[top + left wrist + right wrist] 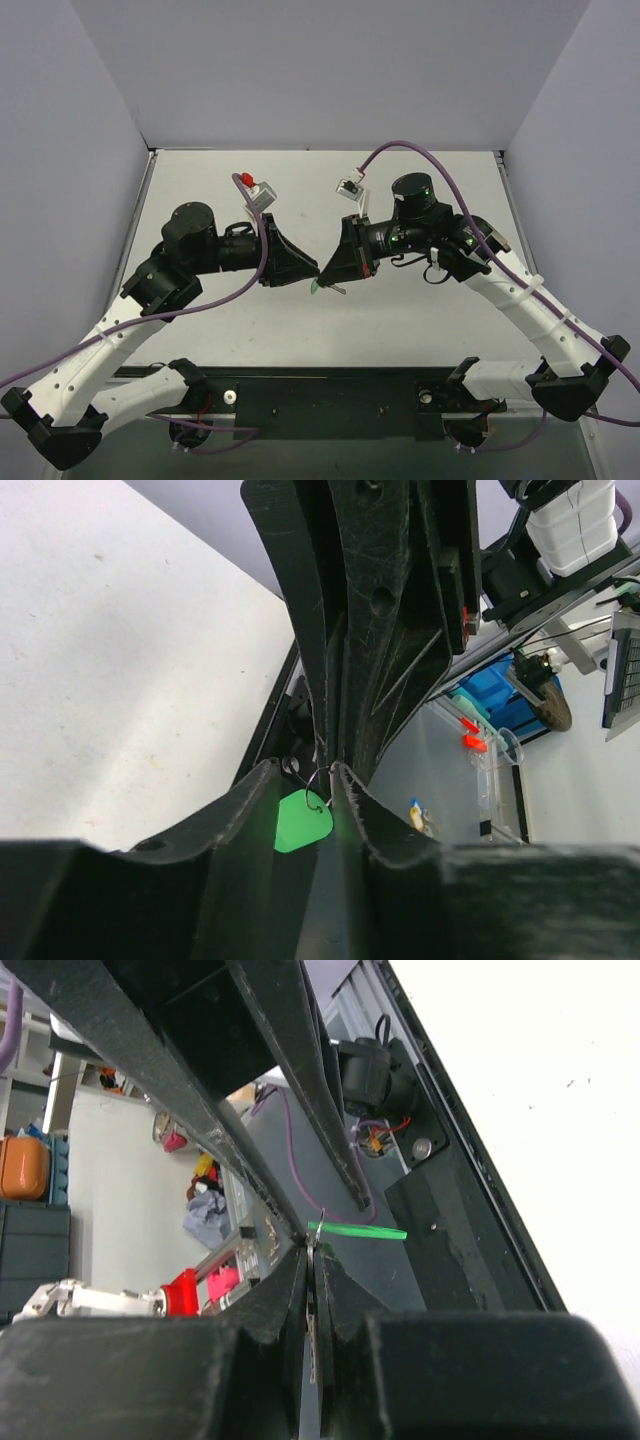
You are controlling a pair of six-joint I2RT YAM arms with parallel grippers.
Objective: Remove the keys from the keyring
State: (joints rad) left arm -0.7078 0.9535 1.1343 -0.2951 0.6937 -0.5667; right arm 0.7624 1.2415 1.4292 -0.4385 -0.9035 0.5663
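**Partner:** What have your tools got hold of?

**Me:** My right tool (313, 1252) is clenched on the key (316, 1305). From its own wrist I see a thin silver edge running down between its two fingers (275, 1305). My left tool (305, 770) faces it tip to tip, with its jaws a little apart. The small wire ring (318, 780) sits in that gap, but I cannot tell whether the left tool's pads touch it.

**Partner:** And the keyring?

**Me:** The keyring (302, 822) hangs by its green tag just past my left tool's tips, under the spot where the two tools meet. It is up in the air, clear of the bench (120, 660). Its ring reaches up to my right tool's tips.

**Partner:** So is the key off?

**Me:** I judge not. A fine wire runs from the tag to the place where my right tool pinches, so the key looks threaded on the ring. Both things are lifted and the key is gripped, and that part is done. The real work is left. My left tool needs a firm hold on the ring or tag, and then the key has to be worked round the coil and drawn free.
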